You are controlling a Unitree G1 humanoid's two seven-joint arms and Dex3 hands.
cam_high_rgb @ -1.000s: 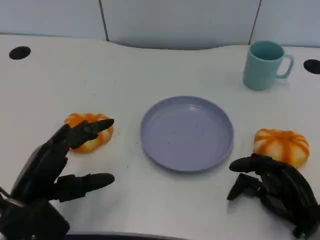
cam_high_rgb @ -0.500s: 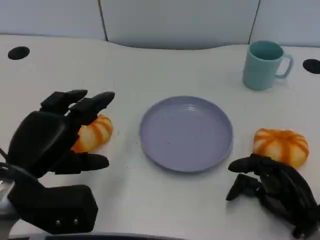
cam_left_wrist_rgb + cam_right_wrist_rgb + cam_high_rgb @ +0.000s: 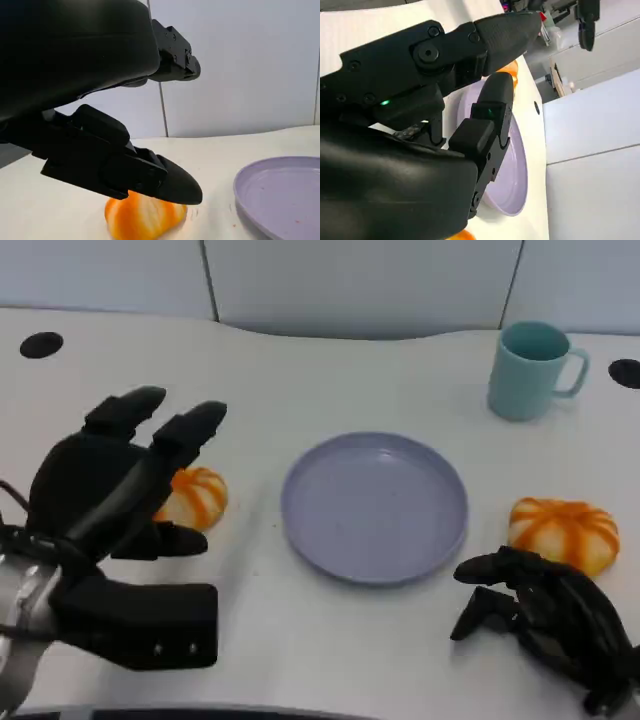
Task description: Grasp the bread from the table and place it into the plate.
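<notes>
While my left hand [image 3: 105, 490] hovers with fingers [image 3: 190, 430] spread and empty over the bread [image 3: 195, 497] at the plate's [image 3: 374, 506] nine o'clock, I judge it light, soft, crushable; cup its sides gently.

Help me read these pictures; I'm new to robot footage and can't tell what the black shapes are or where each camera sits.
The black shapes are a humanoid robot's two hands. The wide picture looks down from its head at a white table. The other two come from cameras at its wrists, just behind each hand, so the hand looms large.

On the table lie a purple plate, a teal mug behind it, and two orange-striped bread rolls. The left bread sits beside the plate under the left hand, which hangs over it with fingers spread and holds nothing. The left wrist view shows the same roll below the fingers. The right bread lies past the right hand, which holds nothing; its fingers look partly curled.
</notes>
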